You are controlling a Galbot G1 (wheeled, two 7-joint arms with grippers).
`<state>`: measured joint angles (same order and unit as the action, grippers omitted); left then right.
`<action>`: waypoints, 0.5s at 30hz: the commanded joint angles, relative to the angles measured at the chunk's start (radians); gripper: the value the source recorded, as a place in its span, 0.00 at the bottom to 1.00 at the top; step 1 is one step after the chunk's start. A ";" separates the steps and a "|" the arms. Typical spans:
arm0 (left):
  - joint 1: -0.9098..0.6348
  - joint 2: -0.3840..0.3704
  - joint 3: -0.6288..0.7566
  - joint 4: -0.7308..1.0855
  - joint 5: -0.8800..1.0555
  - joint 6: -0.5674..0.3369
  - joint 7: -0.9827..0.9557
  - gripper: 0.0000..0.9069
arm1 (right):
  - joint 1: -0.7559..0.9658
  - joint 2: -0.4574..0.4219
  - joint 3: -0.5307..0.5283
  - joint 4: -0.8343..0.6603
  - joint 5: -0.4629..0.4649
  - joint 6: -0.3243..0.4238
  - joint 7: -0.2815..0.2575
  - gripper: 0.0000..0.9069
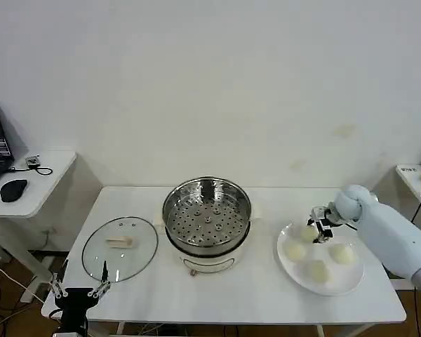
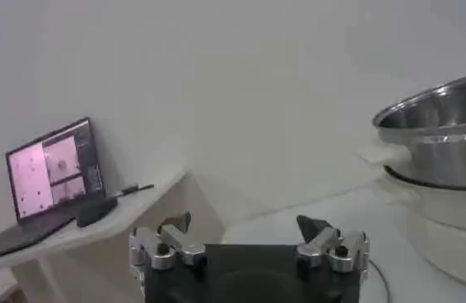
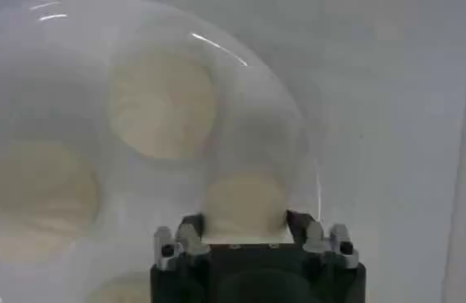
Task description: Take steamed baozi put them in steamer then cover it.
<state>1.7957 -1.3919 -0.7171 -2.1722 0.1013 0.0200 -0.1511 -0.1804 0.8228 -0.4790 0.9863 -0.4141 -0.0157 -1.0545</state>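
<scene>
The steamer (image 1: pixel 207 210) (image 2: pixel 443 132) stands open mid-table, its perforated tray bare. The glass cover (image 1: pixel 119 247) lies flat to its left, beige handle up. To the right, a white plate (image 1: pixel 337 289) (image 3: pixel 299 132) holds several baozi (image 1: pixel 296 250) (image 1: pixel 317 270) (image 1: pixel 344 254). My right gripper (image 1: pixel 316 232) (image 3: pixel 245 222) is down at the plate's back-left, fingers pressed on both sides of one baozi (image 3: pixel 245 202) that still rests on the plate. More buns (image 3: pixel 163 103) (image 3: pixel 31 193) lie in front of it. My left gripper (image 1: pixel 78 286) (image 2: pixel 245 224) hangs open at the table's front-left corner, holding nothing.
A side table (image 1: pixel 35 200) at the left carries a black mouse (image 1: pixel 12 189) and a laptop (image 2: pixel 52 169). Another small table (image 1: pixel 414 175) stands at the right edge. A white wall is close behind the table.
</scene>
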 commanded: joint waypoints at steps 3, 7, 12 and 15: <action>0.002 0.002 -0.001 -0.007 0.000 0.002 0.001 1.00 | 0.007 0.003 -0.005 -0.002 -0.003 -0.001 -0.002 0.64; 0.004 0.009 -0.007 -0.015 -0.003 0.003 0.002 1.00 | 0.052 -0.047 -0.028 0.072 0.042 -0.008 -0.024 0.66; 0.003 0.017 -0.015 -0.010 -0.010 0.003 0.003 1.00 | 0.175 -0.115 -0.095 0.171 0.126 -0.020 -0.038 0.66; 0.001 0.020 -0.014 -0.009 -0.008 0.003 0.003 1.00 | 0.286 -0.128 -0.124 0.206 0.179 -0.025 -0.050 0.66</action>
<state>1.7962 -1.3707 -0.7304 -2.1822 0.0947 0.0230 -0.1486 0.0203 0.7447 -0.5809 1.1334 -0.2798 -0.0403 -1.0965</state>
